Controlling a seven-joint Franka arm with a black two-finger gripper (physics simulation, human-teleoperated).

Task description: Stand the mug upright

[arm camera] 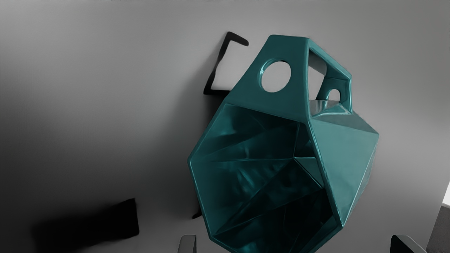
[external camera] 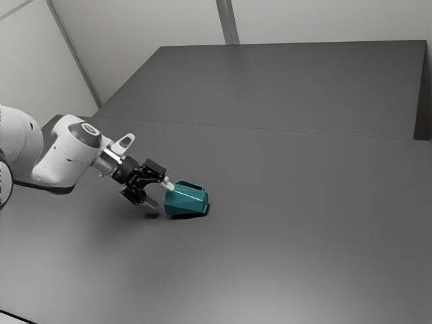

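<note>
A teal, faceted mug [external camera: 188, 200] with a glossy surface is lying on its side on the smooth, matt dark-grey tabletop [external camera: 304, 202], at three o'clock from the black two-finger gripper [external camera: 163, 196] in the exterior view. The gripper is standing open, its fingers spreading wide; the mug's many-sided mouth is facing it. The angular handle [arm camera: 288, 45], bearing a round hole, is pointing to twelve o'clock from the mug's body in the exterior view. Deep inside, creased walls are sinking into darkness. The wrist view is cutting off part of the rim, and the mug's base is staying out of sight.
</note>
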